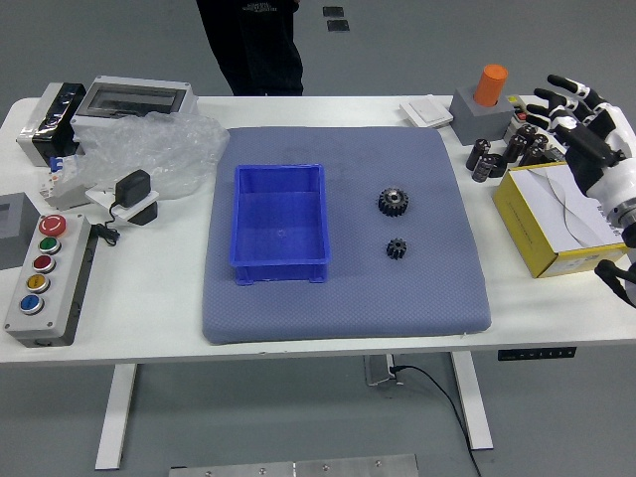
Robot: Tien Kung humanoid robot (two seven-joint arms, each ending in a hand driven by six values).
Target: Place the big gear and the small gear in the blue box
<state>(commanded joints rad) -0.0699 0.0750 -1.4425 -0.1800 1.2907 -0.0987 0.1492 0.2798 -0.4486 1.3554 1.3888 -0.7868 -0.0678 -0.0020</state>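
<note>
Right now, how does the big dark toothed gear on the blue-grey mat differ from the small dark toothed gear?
The big gear is clearly wider than the small gear. The big gear lies farther from the table's near edge; the small gear lies closer to it. Both are dark and toothed, and both rest on the blue-grey mat, outside the blue plastic box.

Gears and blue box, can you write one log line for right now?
big gear: on mat | small gear: on mat | blue box: empty | right hand: open, holding nothing
</note>
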